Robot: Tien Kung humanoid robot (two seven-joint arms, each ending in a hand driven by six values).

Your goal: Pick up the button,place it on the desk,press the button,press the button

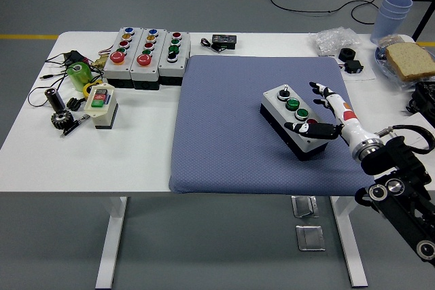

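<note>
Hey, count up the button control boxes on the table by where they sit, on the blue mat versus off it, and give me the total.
On the blue mat: 1, the button box at the right hand.
Off the mat: 4, three grey boxes in a row, one small beige box.
Total: 5

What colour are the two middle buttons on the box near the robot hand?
Both are green, on the button box near the right robot hand; the head view shows them best.

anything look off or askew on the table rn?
Only the button box: it sits skewed on the blue mat, with the right hand near its right end. The three control boxes at the back stand neatly in a row.
</note>
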